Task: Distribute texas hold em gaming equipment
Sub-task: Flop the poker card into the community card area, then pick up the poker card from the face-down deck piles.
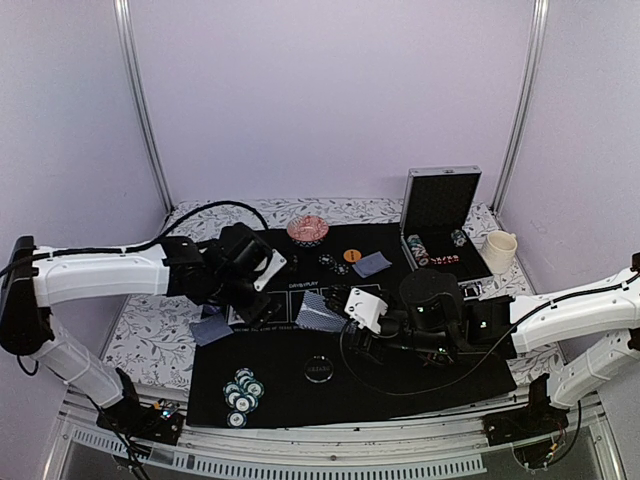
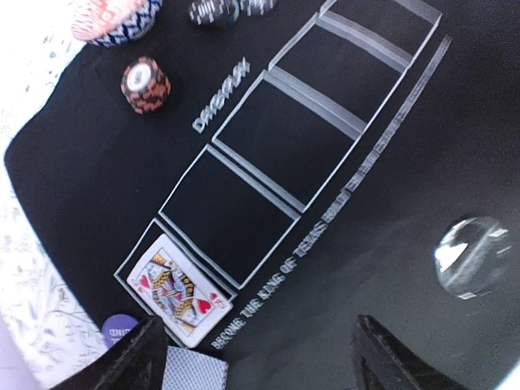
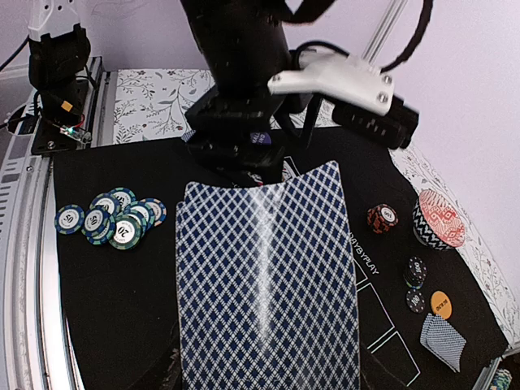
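On the black mat (image 1: 400, 385), the left gripper (image 2: 260, 361) hangs wide-jawed over the face-up king (image 2: 179, 290) in the end rectangle; a low finger could drag it askew. Rightward, the right gripper (image 1: 348, 312) pinches the deck (image 3: 268, 284), whose loose cards might slide out.

1. King of hearts (image 2: 179, 291): face up and flat, sitting in the end white rectangle on the mat (image 2: 81, 179).
2. Blue diamond-backed deck (image 3: 268, 284): held above the mat, slightly fanned, backs facing the right wrist camera.
3. Teal chips (image 3: 114, 218): a loose, flat cluster near the mat's front edge.
4. Red chip stack (image 2: 145, 84): upright, on its own.
5. Black chips (image 3: 415, 272) and the orange button (image 3: 440, 305): close together, with a small face-down card pile (image 3: 443, 339) just beside the button.
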Tool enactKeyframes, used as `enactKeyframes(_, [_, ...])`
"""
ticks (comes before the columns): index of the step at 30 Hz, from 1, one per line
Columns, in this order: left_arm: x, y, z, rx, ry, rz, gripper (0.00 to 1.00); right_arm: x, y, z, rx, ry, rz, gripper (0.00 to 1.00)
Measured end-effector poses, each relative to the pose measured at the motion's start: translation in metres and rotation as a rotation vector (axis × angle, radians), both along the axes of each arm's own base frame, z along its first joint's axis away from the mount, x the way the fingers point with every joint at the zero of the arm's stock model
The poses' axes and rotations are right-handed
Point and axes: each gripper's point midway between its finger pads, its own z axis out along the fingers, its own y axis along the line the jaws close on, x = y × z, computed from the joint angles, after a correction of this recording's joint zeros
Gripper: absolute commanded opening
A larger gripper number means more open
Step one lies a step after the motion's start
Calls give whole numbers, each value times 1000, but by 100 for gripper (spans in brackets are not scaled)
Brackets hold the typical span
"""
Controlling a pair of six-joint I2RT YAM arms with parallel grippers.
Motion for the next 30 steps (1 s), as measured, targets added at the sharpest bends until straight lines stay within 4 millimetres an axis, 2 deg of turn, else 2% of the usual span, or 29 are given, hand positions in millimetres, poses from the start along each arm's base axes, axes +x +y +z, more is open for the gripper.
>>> enactKeyframes(2, [-2, -7, 23, -123, 7, -11, 98, 0, 0, 0, 0, 0, 0, 49])
enactKeyframes(6, [-11, -19, 95, -475, -4, -72, 98, 0, 0, 0, -1, 0, 0, 49])
enactKeyframes(9, [-32, -19, 143, -727, -24, -157, 98, 0, 0, 0, -2, 0, 0, 49])
enactKeyframes(11, [-47, -24, 153, -824, 1, -221, 98, 0, 0, 0, -2, 0, 0, 49])
enactKeyframes(14, [-60, -35, 155, -895, 66, -290, 98, 0, 2, 1, -1, -3, 2, 49])
enactKeyframes(18, [-60, -52, 130, -894, 179, -300, 98, 1, 3, 2, -2, -6, 4, 49])
enactKeyframes(24, [-62, -70, 100, -846, 258, -302, 97, 2, 7, -3, -16, 0, 7, 49])
enactKeyframes(28, [-58, -79, 83, -805, 287, -289, 84, 1, 8, -8, -27, 4, 9, 49])
enactKeyframes(30, [-55, -84, 77, -783, 298, -286, 71, 1, 8, -9, -29, 4, 10, 49])
